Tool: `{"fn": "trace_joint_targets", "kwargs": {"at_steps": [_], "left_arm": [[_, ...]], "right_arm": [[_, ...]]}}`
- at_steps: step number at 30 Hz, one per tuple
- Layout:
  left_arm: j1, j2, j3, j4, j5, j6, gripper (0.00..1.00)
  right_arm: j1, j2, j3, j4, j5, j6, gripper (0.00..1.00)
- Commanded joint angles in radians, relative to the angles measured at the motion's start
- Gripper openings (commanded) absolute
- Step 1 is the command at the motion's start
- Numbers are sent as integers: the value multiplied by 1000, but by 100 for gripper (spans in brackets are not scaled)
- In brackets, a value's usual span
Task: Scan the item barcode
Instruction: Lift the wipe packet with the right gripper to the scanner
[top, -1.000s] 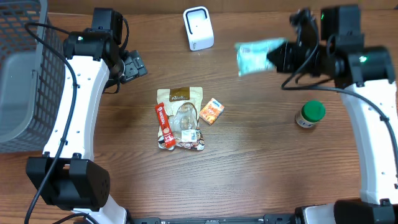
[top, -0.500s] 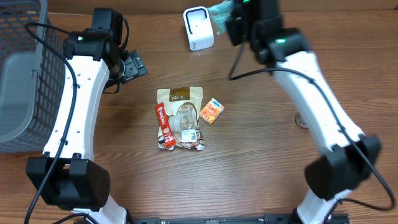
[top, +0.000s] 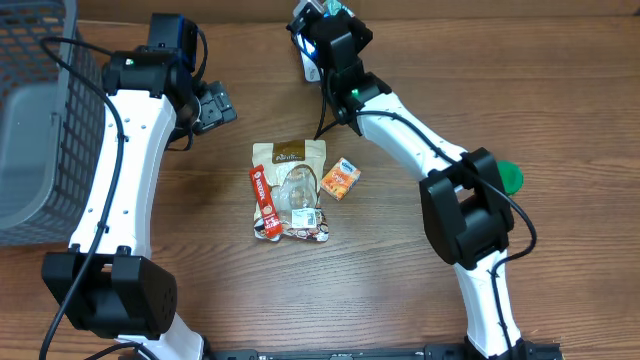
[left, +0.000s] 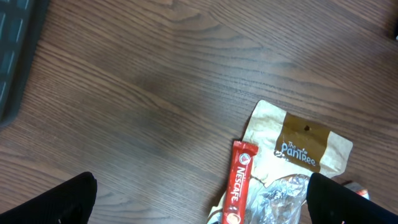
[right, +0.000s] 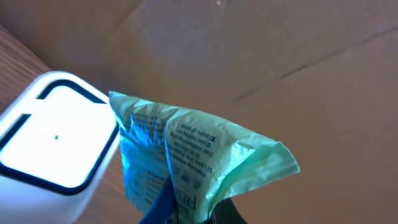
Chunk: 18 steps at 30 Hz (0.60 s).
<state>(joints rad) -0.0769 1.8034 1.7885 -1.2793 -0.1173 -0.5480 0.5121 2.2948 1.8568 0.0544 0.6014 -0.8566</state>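
**newbie_arm:** how do you get a clean read off a crinkly pouch?

**me:** I'd turn the printed side flat toward the scanner (right: 53, 143) window and hold steady. My right gripper (right: 183, 214) is clamped on the green packet (right: 186, 155), which sticks out past my fingertips, just beside the scanner. My left gripper (top: 212, 108) is spread wide, holding nothing.

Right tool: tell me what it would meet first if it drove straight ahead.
Past the green packet in the right tool, probably the brown wall; the white scanner sits just off that line, depth unclear.
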Motion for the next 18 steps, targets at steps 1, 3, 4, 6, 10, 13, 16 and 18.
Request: {"fn": "trace_joint_targets", "kwargs": {"at_steps": [1, 3, 4, 6, 10, 13, 16, 18], "left_arm": [[-2, 8, -2, 0, -14, 2, 100], [-2, 8, -2, 0, -14, 2, 100], [-2, 8, -2, 0, -14, 2, 100], [-2, 8, -2, 0, -14, 2, 100], [-2, 8, -2, 0, -14, 2, 99], [-2, 8, -2, 0, -14, 2, 100], [-2, 8, -2, 0, -14, 2, 100], [-2, 8, -2, 0, -14, 2, 99]], "right_arm": [[4, 23, 16, 79, 44, -148, 4], [5, 25, 16, 106, 37, -147, 4], [6, 25, 16, 119, 30, -147, 4], [7, 25, 16, 124, 18, -171, 4], [7, 39, 16, 184, -1, -317, 4], [11, 46, 16, 205, -30, -330, 4], [23, 67, 16, 197, -31, -327, 4], [31, 86, 16, 180, -31, -330, 4]]}}
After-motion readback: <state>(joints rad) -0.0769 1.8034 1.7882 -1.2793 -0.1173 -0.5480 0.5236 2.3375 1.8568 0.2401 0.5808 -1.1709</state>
